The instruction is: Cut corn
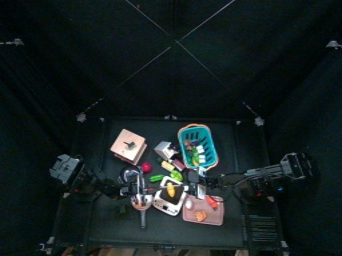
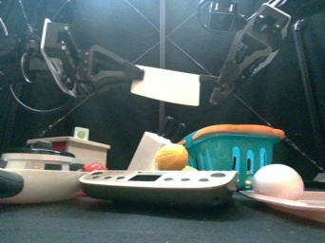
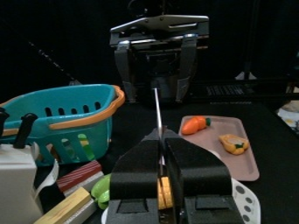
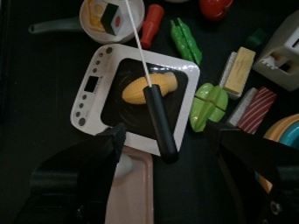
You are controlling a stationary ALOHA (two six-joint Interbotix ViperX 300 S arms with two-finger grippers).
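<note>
table: small black table [image 1: 94, 225]
basket: teal plastic basket with an orange rim [image 2: 237, 150], at the back right
scale: white kitchen scale with a black top [image 2: 159, 185], at the front middle, with a yellow corn piece [image 4: 149, 88] on it
tray: pink flat tray [image 3: 239, 147], at the front right
knife block: white toy knife block, just left of the basket

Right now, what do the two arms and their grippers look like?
Both arms are black, jointed, with thin black cables looping beside them. The left gripper has two broad black jaws. The right gripper has two wide black jaws. No markings are readable.
</note>
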